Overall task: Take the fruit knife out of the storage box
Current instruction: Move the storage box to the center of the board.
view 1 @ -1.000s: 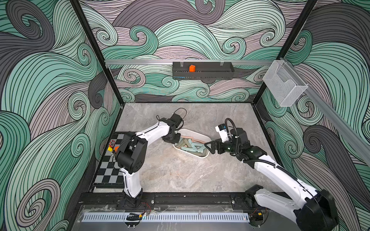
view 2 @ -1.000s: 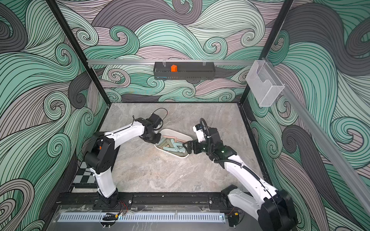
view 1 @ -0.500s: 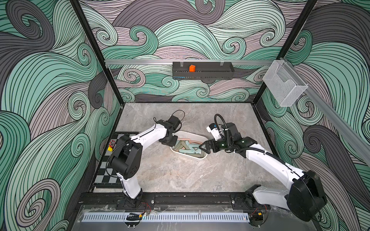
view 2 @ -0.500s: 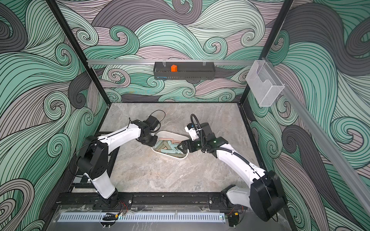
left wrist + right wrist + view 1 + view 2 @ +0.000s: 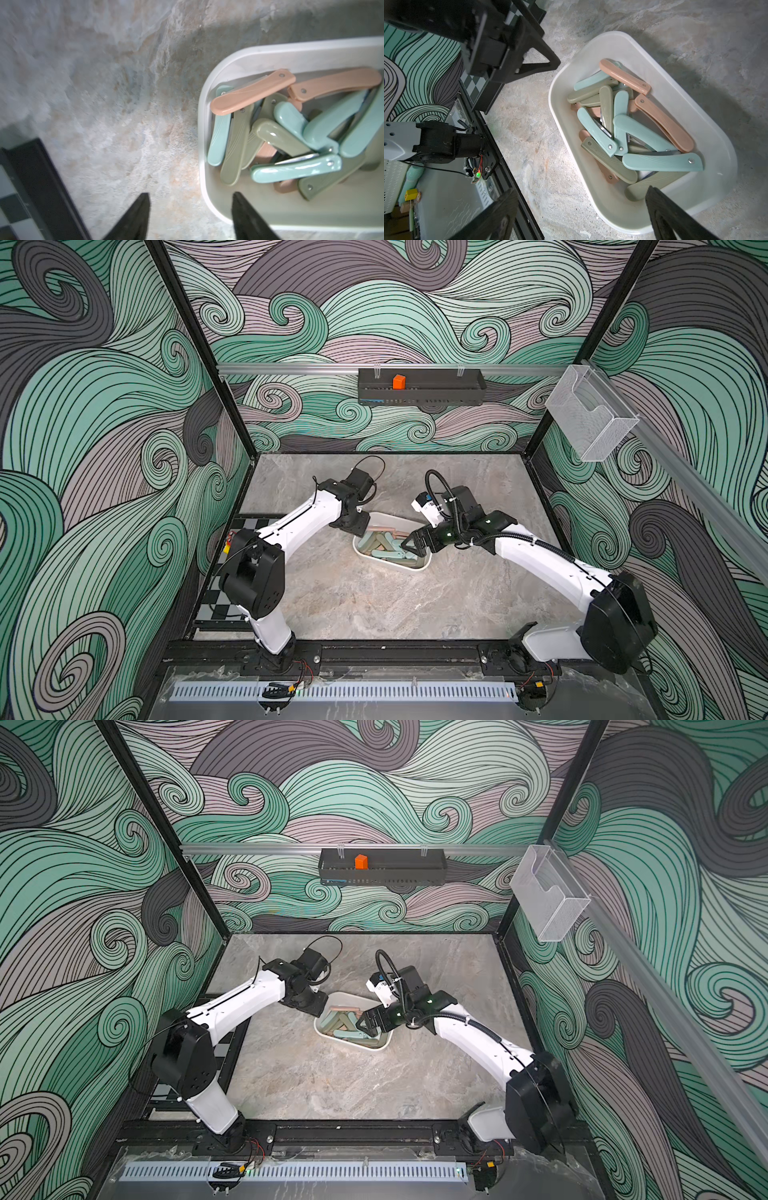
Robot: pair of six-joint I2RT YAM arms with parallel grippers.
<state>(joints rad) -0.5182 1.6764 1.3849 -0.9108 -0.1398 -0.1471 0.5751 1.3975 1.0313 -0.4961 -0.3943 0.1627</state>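
The white storage box (image 5: 417, 569) sits near the middle of the grey stone-patterned bench (image 5: 374, 605). In both top views the box slants from upper left to lower right. Inside it lies a loose heap of folded fruit knives (image 5: 662, 162) with handles in 3 colours: pink, pale teal and olive. They cross over each other, and thin strips of steel blade show along a few handles. A pink knife (image 5: 252, 92) lies on top of the heap near 1 long wall. Every knife in view is inside the box.

The left hand (image 5: 360, 529) hangs at the box's upper-left end. Its 2 fingers stand apart and grip nothing. 1 fingertip (image 5: 142, 207) is over the bare bench, the other is over the box's inside, and the rim runs between them. I cannot tell whether either one touches the rim.

The right hand (image 5: 409, 546) comes in from the right of the frame, over the box's right side. Its fingers are spread wide and empty. In the right wrist view, 1 finger (image 5: 660, 209) is over the box's wall and the other is over the bench outside.

A black slotted tray (image 5: 422, 394) at the top centre of the back wall holds an orange block (image 5: 399, 382). A clear mesh basket (image 5: 590, 414) hangs at the upper right. A checkered board (image 5: 224, 593) lies along the bench's left edge.
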